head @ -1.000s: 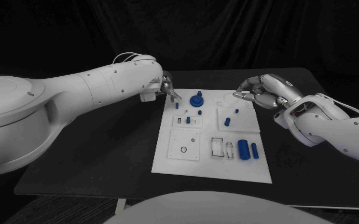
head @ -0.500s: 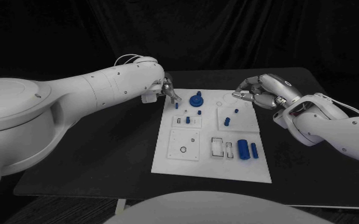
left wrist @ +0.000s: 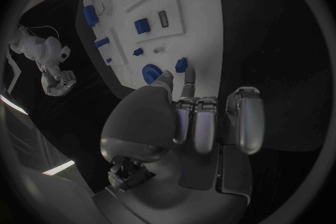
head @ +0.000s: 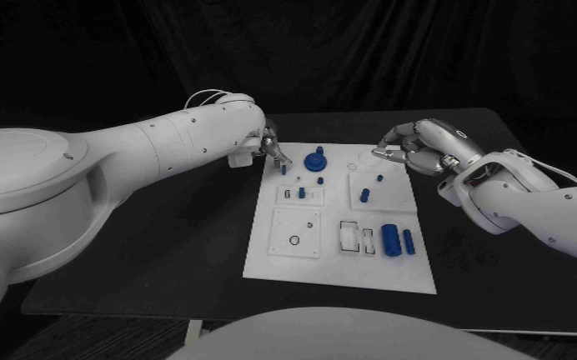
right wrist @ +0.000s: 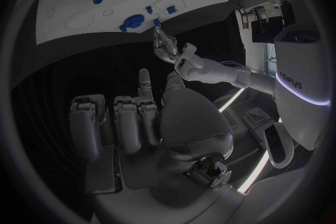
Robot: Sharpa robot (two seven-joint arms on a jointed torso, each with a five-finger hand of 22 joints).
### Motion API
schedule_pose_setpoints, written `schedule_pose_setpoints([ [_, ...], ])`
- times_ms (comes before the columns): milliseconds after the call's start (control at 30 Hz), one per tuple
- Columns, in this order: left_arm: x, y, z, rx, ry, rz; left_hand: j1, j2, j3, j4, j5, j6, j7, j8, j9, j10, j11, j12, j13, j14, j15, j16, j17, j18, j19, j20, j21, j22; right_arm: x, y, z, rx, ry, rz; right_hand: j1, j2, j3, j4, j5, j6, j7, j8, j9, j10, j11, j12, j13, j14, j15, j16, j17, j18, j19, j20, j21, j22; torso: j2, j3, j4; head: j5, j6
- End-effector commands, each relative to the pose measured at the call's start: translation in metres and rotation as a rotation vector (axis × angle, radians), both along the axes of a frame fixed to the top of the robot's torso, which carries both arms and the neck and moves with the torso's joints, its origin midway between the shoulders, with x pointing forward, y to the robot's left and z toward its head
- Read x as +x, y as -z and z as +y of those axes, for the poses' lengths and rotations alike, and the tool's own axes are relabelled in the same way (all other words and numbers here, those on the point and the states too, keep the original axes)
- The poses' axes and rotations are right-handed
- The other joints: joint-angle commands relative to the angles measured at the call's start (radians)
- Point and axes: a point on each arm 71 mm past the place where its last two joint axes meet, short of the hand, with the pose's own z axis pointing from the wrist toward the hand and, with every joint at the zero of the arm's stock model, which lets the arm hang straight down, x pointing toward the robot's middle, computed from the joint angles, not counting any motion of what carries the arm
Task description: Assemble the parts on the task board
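Note:
The white task board [head: 343, 272] lies mid-table with small blue parts on it. My left hand [head: 267, 145] hovers over the board's far left corner. Its thumb and one finger reach down toward a small blue peg [head: 283, 170] that stands upright on the board. In the left wrist view the same peg [left wrist: 181, 65] sits just beyond those two fingertips, while the other fingers [left wrist: 206, 123] stay curled in. My right hand [head: 415, 147] hangs above the board's far right edge with its fingers curled and nothing in them.
A round blue knob [head: 316, 160] stands just right of the peg. Two blue cylinders [head: 389, 239] lie near the board's near right side, beside a rectangular slot [head: 348, 237]. A ring-marked plate [head: 296, 242] sits at the near left. Black table [head: 168, 235] surrounds the board.
The left arm has shifted slightly while its fingertips stay above the peg. The peg and the right hand have not visibly moved.

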Motion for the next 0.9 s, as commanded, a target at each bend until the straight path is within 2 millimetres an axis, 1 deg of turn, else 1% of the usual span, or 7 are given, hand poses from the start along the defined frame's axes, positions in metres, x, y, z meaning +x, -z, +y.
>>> schedule_pose_setpoints([
  [33, -0.0002, 0.0006, -0.0028, -0.011, 0.006, -0.002, 0.002, 0.006, 0.002, -0.009, 0.009, -0.004, 0.004, -0.004, -0.001, 0.104, 0.003, 0.003, 0.263, 0.106, -0.001, 0.003, 0.263, 0.002, 0.045, 0.002, -0.005, 0.211, -0.0004, 0.0011, 0.0003, -0.003, -0.001, 0.008, -0.002, 0.006, -0.006, 0.000, -0.005, -0.005, 0.004, -0.005, -0.001, 0.104, -0.005, 0.001, 0.261, 0.104, -0.003, 0.003, 0.263, -0.001, 0.087, -0.003, -0.001, 0.254, 0.000, 0.0004, 0.0009, -0.002, 0.000],
  [300, -0.0005, 0.0014, -0.0037, -0.009, 0.009, 0.004, 0.009, 0.008, 0.005, -0.018, 0.017, 0.005, 0.001, 0.001, 0.001, 0.104, 0.001, 0.003, 0.263, 0.106, -0.001, 0.003, 0.263, 0.003, 0.044, 0.002, -0.007, 0.210, -0.0004, 0.0012, 0.0007, -0.003, -0.002, 0.009, -0.002, 0.006, -0.006, 0.000, -0.005, -0.005, 0.004, -0.005, -0.001, 0.104, -0.005, 0.001, 0.261, 0.104, -0.003, 0.003, 0.263, -0.001, 0.087, -0.003, -0.001, 0.254, 0.000, 0.0001, 0.0001, -0.003, 0.000],
  [467, -0.0009, 0.0018, -0.0054, -0.011, 0.013, 0.006, 0.017, 0.009, 0.008, -0.029, 0.035, 0.012, -0.003, 0.006, 0.006, 0.104, -0.002, 0.003, 0.263, 0.106, -0.004, 0.003, 0.263, 0.003, 0.044, 0.000, -0.007, 0.210, -0.0004, 0.0013, 0.0008, -0.004, -0.002, 0.010, -0.002, 0.006, -0.006, 0.000, -0.005, -0.004, 0.004, -0.005, -0.001, 0.104, -0.005, 0.001, 0.261, 0.104, -0.003, 0.003, 0.263, 0.000, 0.087, -0.003, -0.002, 0.254, 0.000, 0.0004, 0.0007, -0.005, 0.000],
  [600, -0.0012, 0.0021, -0.0065, -0.009, 0.016, 0.010, 0.018, 0.008, 0.008, -0.031, 0.039, 0.013, -0.004, 0.007, 0.007, 0.104, -0.002, 0.003, 0.263, 0.106, -0.004, 0.003, 0.263, 0.003, 0.044, 0.000, -0.008, 0.210, -0.0004, 0.0013, 0.0009, -0.004, -0.002, 0.010, -0.002, 0.006, -0.006, 0.000, -0.005, -0.004, 0.004, -0.005, -0.001, 0.104, -0.005, 0.001, 0.261, 0.104, -0.003, 0.003, 0.263, 0.000, 0.086, -0.003, -0.002, 0.253, -0.001, 0.0006, -0.0003, -0.004, 0.000],
  [733, -0.0014, 0.0025, -0.0068, -0.003, 0.016, 0.016, 0.018, 0.008, 0.008, -0.032, 0.039, 0.013, -0.004, 0.008, 0.007, 0.104, -0.002, 0.003, 0.263, 0.106, -0.004, 0.003, 0.263, 0.003, 0.044, 0.000, -0.008, 0.210, -0.0004, 0.0013, 0.0010, -0.004, -0.002, 0.010, -0.002, 0.006, -0.006, 0.000, -0.005, -0.004, 0.004, -0.005, -0.001, 0.104, -0.005, 0.001, 0.261, 0.104, -0.003, 0.003, 0.263, 0.000, 0.086, -0.003, -0.002, 0.253, 0.000, 0.0006, 0.0007, -0.005, 0.000],
  [900, -0.0017, 0.0031, -0.0062, 0.007, 0.013, 0.025, 0.017, 0.007, 0.007, -0.032, 0.039, 0.013, -0.003, 0.008, 0.008, 0.104, -0.002, 0.003, 0.263, 0.106, -0.005, 0.003, 0.263, 0.003, 0.043, 0.000, -0.010, 0.209, -0.0005, 0.0010, 0.0011, -0.002, -0.004, 0.006, -0.002, 0.006, -0.006, 0.000, -0.005, -0.004, 0.004, -0.005, -0.001, 0.104, -0.005, 0.001, 0.261, 0.104, -0.003, 0.003, 0.263, 0.000, 0.086, -0.003, -0.002, 0.253, 0.000, 0.0005, 0.0004, -0.007, 0.000],
])
